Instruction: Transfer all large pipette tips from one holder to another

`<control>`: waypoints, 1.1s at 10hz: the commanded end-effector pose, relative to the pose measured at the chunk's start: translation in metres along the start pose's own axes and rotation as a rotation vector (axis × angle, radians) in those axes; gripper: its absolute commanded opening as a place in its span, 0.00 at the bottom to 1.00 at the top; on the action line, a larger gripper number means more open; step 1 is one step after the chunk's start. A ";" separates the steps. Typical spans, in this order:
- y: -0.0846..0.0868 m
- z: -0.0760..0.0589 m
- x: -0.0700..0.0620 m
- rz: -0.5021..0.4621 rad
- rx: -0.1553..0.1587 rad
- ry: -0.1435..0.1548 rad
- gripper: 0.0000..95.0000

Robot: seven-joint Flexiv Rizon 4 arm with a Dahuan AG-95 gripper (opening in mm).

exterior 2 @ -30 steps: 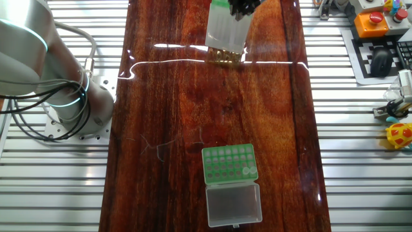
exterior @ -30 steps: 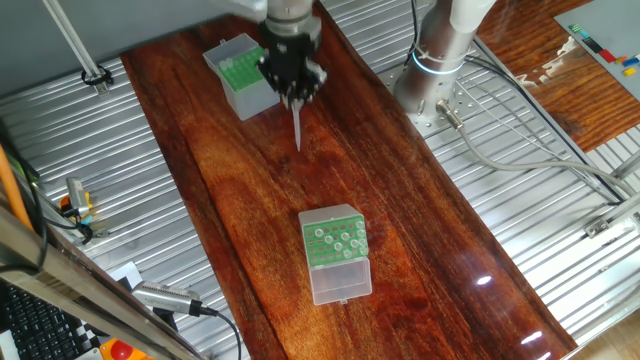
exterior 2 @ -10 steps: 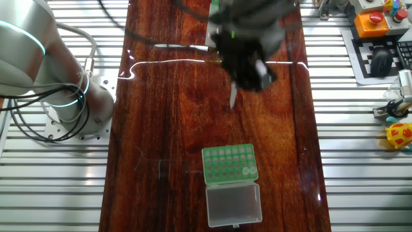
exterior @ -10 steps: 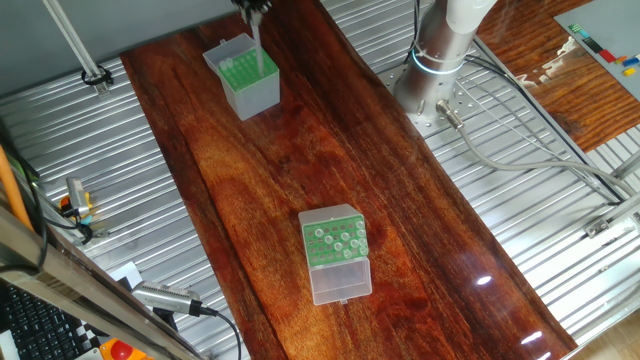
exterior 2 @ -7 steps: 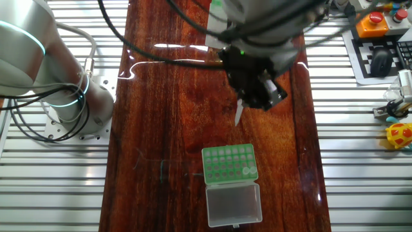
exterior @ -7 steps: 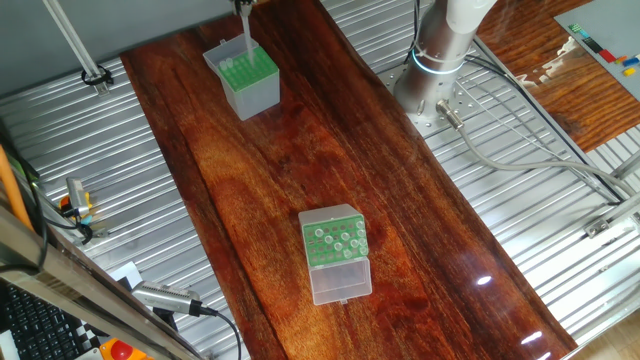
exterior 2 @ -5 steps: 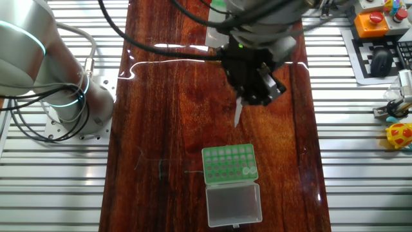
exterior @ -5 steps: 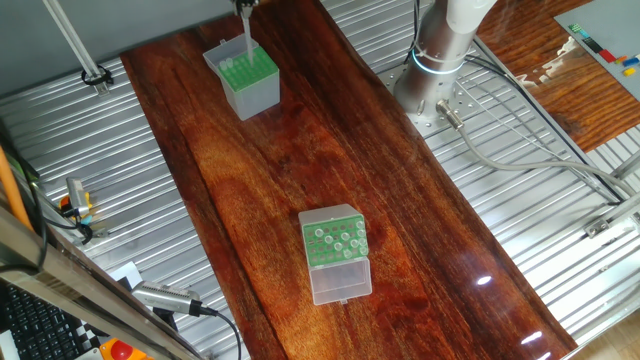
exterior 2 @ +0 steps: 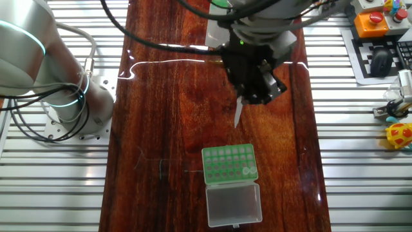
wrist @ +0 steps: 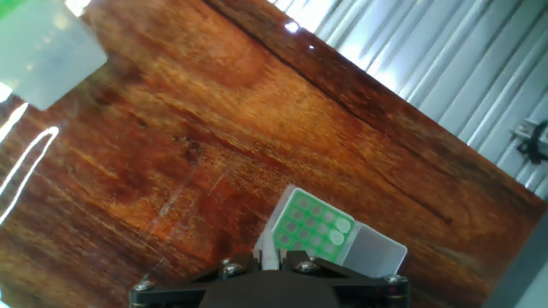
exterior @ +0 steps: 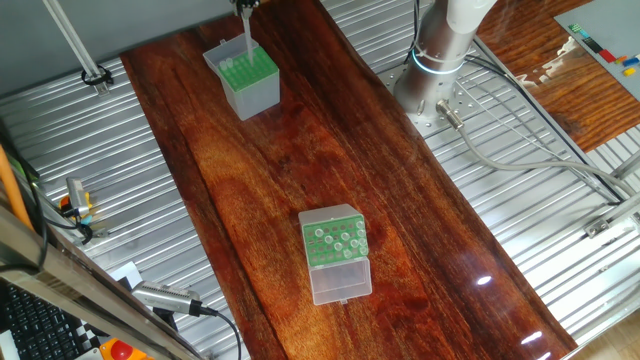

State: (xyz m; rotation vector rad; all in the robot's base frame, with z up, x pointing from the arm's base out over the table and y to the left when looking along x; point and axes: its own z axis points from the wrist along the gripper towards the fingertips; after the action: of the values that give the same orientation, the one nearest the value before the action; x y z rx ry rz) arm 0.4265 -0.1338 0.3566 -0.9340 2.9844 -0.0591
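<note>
Since half a second ago, the tool (exterior 2: pixel 239 109), clamped on a pipette tip (exterior 2: pixel 237 114), barely shifted.

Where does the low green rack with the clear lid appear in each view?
One fixed view: low green rack, lower centre, lid toward the viewer.
The other fixed view: rack, bottom centre, below the gripper.
Hand view: rack, bottom centre.
Shared landmark: taller translucent box.

Two fixed cameras are looking down at the desk (exterior: pixel 300 170) from opposite ends, both seeing the green rack (exterior 2: pixel 229 163); the hand camera is hovering high above the desk.
</note>
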 end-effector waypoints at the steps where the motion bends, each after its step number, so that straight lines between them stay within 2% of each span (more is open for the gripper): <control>1: -0.017 0.004 0.010 -0.045 0.002 -0.008 0.00; 3: -0.034 0.011 0.018 -0.081 0.000 -0.011 0.00; 6: -0.033 0.012 0.019 -0.015 -0.028 -0.027 0.00; 7: -0.033 0.012 0.019 0.010 -0.017 -0.017 0.00; 8: -0.033 0.012 0.019 0.015 0.012 0.002 0.00; 9: -0.034 0.013 0.019 0.009 0.024 0.003 0.00; 11: -0.049 0.025 0.024 -0.010 0.028 -0.006 0.00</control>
State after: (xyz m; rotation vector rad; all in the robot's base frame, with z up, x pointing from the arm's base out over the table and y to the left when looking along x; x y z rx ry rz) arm 0.4351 -0.1850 0.3374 -0.9268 2.9803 -0.0390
